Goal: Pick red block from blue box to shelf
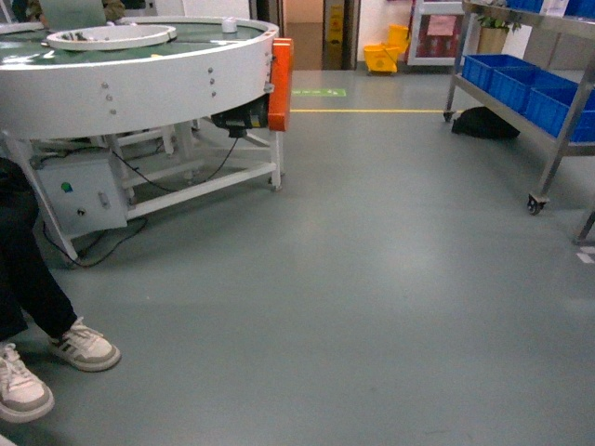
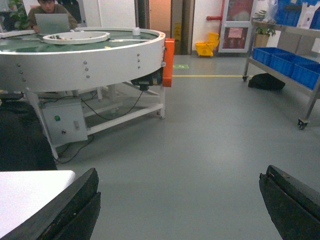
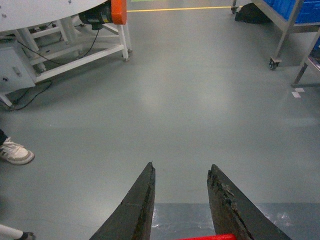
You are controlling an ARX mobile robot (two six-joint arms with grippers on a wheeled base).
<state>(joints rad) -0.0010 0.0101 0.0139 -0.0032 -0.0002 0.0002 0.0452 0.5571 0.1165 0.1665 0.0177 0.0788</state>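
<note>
The right tool (image 3: 182,172) points out over bare grey floor (image 3: 200,115), its two dark fingers (image 3: 137,205) set a little apart with floor showing between the tips. At the bottom edge of the right wrist view a thin strip of bright red, the red block (image 3: 207,237), sits between the finger bases; too little of it shows to tell whether the fingers clamp it.

The left tool (image 2: 180,200) is spread wide, one dark finger at each lower corner of its view, nothing between them. A white bench (image 2: 25,192) corner lies just beside its left finger.

In the head view neither tool appears. The shelf (image 1: 558,149), a steel rack on castors, stands at the far right carrying deep blue bins (image 1: 521,79). A round white machine (image 1: 139,79) with an orange panel (image 1: 280,84) fills the upper left, and a person's white sneakers (image 1: 84,346) rest at lower left. Apart from the bins on the shelf, no blue box is in sight.
</note>
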